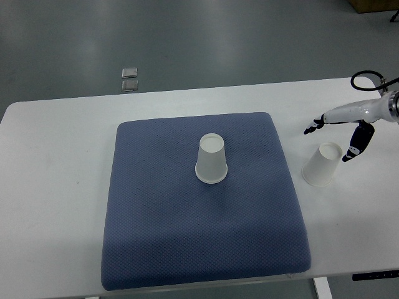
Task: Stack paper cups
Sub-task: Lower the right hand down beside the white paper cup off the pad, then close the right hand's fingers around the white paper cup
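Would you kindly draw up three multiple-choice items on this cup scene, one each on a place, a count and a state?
1. Where does the cup nearest the right hand stand?
A. On the blue mat
B. On the bare white table, right of the mat
C. On the floor

2. How many paper cups are in view?
A. One
B. Two
C. Four

3. How are the cups standing?
A. Upside down, apart
B. Nested together
C. Lying on their sides

Answers: 1 B, the cup by the hand stands on the table, off the blue mat. 2 B, that one plus the cup on the mat. 3 A, both show their narrow bases upward, well apart.
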### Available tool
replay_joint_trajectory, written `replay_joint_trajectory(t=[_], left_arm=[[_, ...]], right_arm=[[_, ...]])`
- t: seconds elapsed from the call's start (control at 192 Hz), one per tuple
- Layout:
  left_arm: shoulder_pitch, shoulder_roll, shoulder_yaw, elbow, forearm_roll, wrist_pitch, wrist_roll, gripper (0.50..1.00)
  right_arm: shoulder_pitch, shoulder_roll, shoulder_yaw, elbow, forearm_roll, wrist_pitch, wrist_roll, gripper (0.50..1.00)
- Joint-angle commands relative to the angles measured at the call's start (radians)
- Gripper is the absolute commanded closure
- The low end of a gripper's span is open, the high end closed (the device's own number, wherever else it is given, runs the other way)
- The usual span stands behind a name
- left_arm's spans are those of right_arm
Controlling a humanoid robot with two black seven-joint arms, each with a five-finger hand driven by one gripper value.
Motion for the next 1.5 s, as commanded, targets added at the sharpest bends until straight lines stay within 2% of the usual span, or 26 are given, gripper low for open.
replay_joint_trajectory(t=[0.0,0.307,0.577,0.843,0.967,1.279,1.321,1.352,1.493], left_arm=[[-0.001,0.000,-0.001,0.000,0.000,0.000,0.000,0.500],[0.000,0.000,-0.001,0.000,0.000,0.000,0.000,0.500],[-0.001,0.000,-0.001,0.000,0.000,0.000,0.000,0.500],[0.000,0.000,-0.001,0.000,0.000,0.000,0.000,0.500],[0.000,0.000,0.001,0.000,0.000,0.000,0.000,0.500],[-0.001,0.000,-0.001,0.000,0.000,0.000,0.000,0.500],[-0.001,0.000,-0.001,0.000,0.000,0.000,0.000,0.500],[-0.001,0.000,0.001,0.000,0.000,0.000,0.000,0.500],[-0.001,0.000,0.001,0.000,0.000,0.000,0.000,0.500]], right_arm=[[-0.019,0.013,0.001,-0.004,-0.007,-0.021,-0.010,0.589],[-0.095,0.068,0.001,-0.044,-0.037,-0.110,-0.029,0.595],[-0.116,0.085,0.001,-0.081,-0.068,-0.146,-0.030,0.605],[-0.134,0.108,0.001,-0.092,-0.072,-0.169,-0.030,0.609],[-0.148,0.120,0.001,-0.102,-0.074,-0.172,-0.029,0.632],[-0.148,0.133,0.002,-0.116,-0.074,-0.172,-0.029,0.634],[-0.147,0.136,0.002,-0.118,-0.074,-0.172,-0.029,0.640],[-0.148,0.140,0.002,-0.118,-0.074,-0.172,-0.029,0.668],[-0.148,0.142,0.002,-0.119,-0.074,-0.172,-0.029,0.724]])
